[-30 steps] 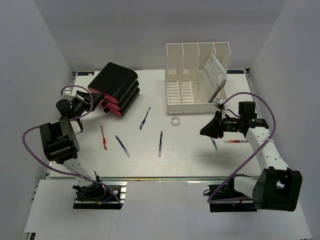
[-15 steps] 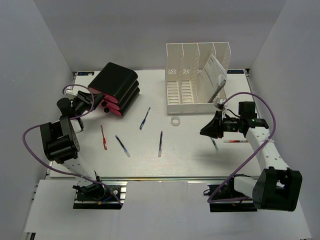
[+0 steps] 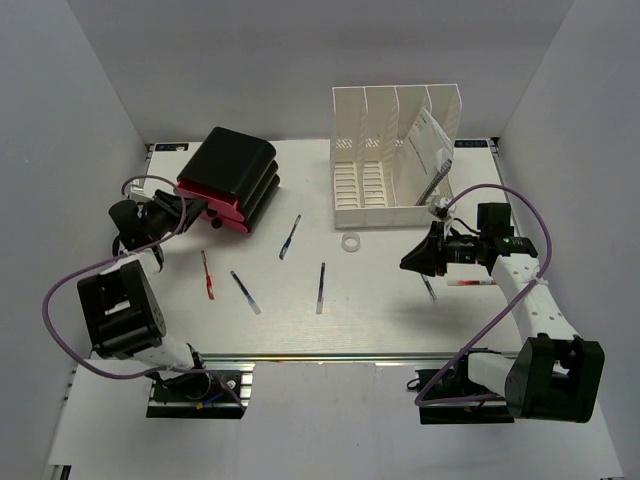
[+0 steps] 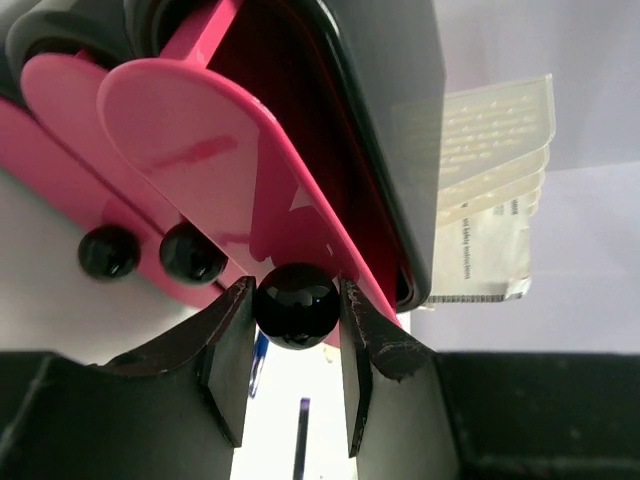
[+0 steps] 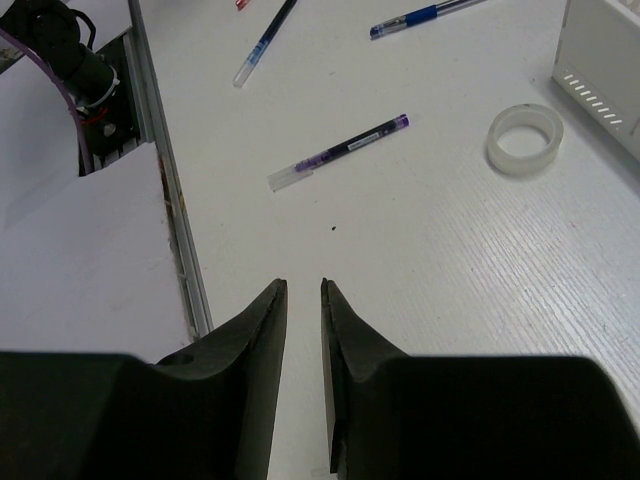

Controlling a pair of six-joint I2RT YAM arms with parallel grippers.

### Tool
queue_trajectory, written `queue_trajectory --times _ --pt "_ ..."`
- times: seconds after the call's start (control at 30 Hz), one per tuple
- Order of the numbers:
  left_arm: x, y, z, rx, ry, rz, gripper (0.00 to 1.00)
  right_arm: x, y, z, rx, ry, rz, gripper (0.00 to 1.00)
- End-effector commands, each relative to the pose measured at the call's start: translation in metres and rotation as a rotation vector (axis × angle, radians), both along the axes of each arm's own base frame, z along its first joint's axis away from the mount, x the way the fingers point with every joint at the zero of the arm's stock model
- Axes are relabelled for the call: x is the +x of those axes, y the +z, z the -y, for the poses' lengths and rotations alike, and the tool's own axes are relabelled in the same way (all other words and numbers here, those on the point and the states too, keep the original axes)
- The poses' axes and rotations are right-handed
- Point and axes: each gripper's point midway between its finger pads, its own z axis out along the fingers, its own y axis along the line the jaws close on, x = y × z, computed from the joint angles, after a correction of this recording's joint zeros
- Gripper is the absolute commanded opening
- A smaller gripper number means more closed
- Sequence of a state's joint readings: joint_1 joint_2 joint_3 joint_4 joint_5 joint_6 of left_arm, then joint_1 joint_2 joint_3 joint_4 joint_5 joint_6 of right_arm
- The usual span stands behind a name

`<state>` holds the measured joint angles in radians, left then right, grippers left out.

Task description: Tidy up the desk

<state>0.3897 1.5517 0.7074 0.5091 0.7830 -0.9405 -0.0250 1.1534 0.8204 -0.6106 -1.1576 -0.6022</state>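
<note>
Grey walls [image 3: 90, 100] enclose the desk [image 3: 380, 310], a white tabletop that fills the middle of the overhead view, with a silver rail [image 3: 330, 357] along its near edge.

- Item 1: black-and-pink drawer unit [image 3: 232, 170], far left of the desk. The left gripper [image 4: 292, 296] is clenched on the black knob [image 4: 296, 308] of one pink drawer [image 4: 190, 160], probably to pull it open for storing loose items.
- Item 2: scattered pens lying apart mid-desk: red pen [image 3: 207, 275], blue pen [image 3: 290, 237], purple pen [image 5: 340, 152].
- Item 3: tape roll [image 5: 524, 139], just in front of the white file rack [image 3: 395, 150].
- Item 4: right gripper [image 5: 303, 288], hovering over bare desk, jaws narrowly parted and empty.

Only the wrist views confirm the knob grasp and the empty jaws. Only the overhead view shows the whole layout.
</note>
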Motion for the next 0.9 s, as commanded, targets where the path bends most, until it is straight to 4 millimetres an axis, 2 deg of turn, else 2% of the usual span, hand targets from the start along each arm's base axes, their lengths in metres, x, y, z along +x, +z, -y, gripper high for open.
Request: queue_trajectory --times 0.0,0.23,0.37,0.53,0.63,0.67,0.77,0.8,0.87 --pt "-0.012 0.003 -0.010 0.080 0.048 -0.040 0.12 0.001 0.004 0.000 0.008 0.002 0.026 0.26" --pt "-0.027 -0.013 -0.029 0.157 0.143 -0.145 0.13 0.000 0.006 -0.001 0.012 0.005 0.033 0.26" --pt "-0.034 -0.021 -0.033 0.161 0.158 -0.201 0.14 0.000 0.006 0.000 0.010 0.004 0.035 0.26" --pt "-0.042 -0.023 -0.040 0.196 0.193 -0.224 0.18 -0.001 0.007 -0.001 0.012 0.006 0.038 0.27" --pt "-0.043 -0.020 -0.040 0.200 0.193 -0.216 0.28 -0.001 0.007 0.000 0.012 0.005 0.037 0.28" --pt "-0.046 -0.023 -0.038 0.191 0.187 -0.239 0.44 -0.001 0.006 0.000 0.012 0.005 0.036 0.29" --pt "-0.047 -0.019 -0.038 0.198 0.183 -0.247 0.60 -0.001 0.006 -0.001 0.011 0.006 0.038 0.35" --pt "-0.046 -0.016 -0.039 0.205 0.187 -0.245 0.70 -0.001 0.007 -0.001 0.011 0.007 0.038 0.37" --pt "-0.048 -0.013 -0.038 0.206 0.187 -0.246 0.74 -0.001 0.005 -0.001 0.008 0.006 0.038 0.42"
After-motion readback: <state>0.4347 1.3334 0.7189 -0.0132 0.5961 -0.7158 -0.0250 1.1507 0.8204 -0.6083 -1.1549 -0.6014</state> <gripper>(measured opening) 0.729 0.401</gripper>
